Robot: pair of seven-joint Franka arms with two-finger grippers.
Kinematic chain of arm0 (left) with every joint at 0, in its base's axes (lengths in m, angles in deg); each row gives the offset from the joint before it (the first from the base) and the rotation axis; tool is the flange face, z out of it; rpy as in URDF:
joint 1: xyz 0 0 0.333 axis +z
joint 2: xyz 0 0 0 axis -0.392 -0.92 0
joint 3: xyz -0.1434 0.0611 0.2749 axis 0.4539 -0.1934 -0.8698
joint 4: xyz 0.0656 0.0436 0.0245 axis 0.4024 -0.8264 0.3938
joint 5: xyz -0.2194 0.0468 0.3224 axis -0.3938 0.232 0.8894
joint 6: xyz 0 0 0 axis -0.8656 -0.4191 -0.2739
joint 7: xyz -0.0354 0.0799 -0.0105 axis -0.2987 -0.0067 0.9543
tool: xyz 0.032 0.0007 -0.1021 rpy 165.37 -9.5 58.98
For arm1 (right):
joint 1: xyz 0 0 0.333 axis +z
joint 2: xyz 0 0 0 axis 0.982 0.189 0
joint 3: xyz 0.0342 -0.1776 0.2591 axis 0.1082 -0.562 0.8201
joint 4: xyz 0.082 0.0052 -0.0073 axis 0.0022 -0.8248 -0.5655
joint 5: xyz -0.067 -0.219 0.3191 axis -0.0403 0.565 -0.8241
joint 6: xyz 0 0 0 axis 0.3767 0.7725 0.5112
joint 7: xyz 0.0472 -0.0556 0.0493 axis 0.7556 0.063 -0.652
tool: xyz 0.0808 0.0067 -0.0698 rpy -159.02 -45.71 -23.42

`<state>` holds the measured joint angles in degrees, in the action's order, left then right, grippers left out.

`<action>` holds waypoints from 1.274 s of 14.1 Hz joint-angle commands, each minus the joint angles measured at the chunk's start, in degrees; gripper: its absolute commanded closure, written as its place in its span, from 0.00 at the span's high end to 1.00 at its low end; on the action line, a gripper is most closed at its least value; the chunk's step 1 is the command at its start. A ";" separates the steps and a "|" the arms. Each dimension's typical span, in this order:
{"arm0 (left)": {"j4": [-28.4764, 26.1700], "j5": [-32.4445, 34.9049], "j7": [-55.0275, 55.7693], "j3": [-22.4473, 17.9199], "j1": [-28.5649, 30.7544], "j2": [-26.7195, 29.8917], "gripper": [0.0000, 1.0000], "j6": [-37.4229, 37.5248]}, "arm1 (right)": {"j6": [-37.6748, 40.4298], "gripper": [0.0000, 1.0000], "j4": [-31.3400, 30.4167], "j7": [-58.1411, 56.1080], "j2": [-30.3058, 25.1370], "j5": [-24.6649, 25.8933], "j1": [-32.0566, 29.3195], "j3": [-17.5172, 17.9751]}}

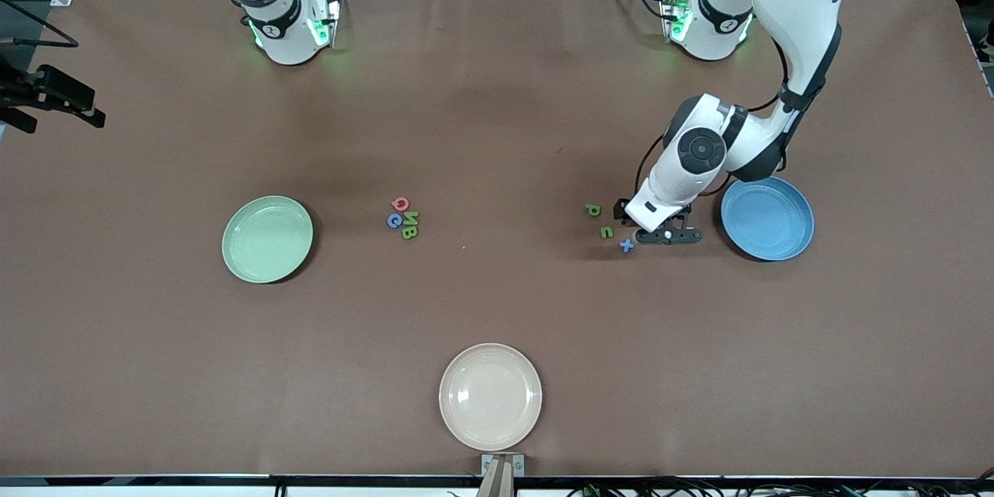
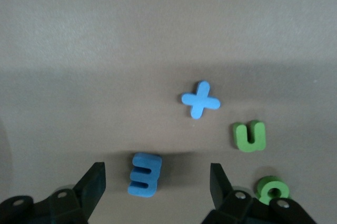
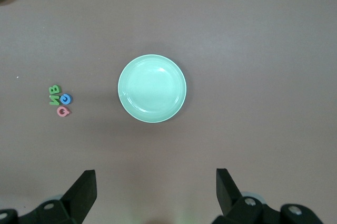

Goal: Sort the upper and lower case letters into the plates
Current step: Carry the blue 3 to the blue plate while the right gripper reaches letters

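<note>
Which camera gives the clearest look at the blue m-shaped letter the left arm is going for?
The left wrist view: the blue m-shaped letter lies in full sight between the open left gripper fingers. In the front view that gripper hides it. The right wrist view does not show it.

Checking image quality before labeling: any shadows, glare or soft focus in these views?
Front view: even light, green glow at both arm bases, soft shadow beside the blue plate. Left wrist view: a broad shadow band across the table, the blue m sharp, the left gripper fingers dark. Right wrist view: mild sheen on the green plate.
</note>
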<state>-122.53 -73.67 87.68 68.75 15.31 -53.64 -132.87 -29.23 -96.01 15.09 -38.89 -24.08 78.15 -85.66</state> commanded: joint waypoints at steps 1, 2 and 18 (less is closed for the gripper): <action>-2.34 2.10 1.21 0.02 -0.14 0.96 0.78 -2.01 | -1.07 1.00 1.05 -0.21 2.65 0.13 -1.24 0.37; -2.51 2.45 1.21 0.02 -0.05 0.96 0.75 -2.27 | -1.68 1.00 0.97 -0.13 3.71 -0.13 -2.11 0.37; -2.34 7.03 6.90 -0.42 0.65 -1.32 0.19 -4.47 | -14.94 1.00 -4.04 21.72 16.89 -6.55 16.39 0.81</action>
<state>-124.90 -68.62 90.78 68.72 15.53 -54.32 -136.51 -40.71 -98.37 31.01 -23.39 -30.20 89.31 -84.37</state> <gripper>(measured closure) 0.727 0.000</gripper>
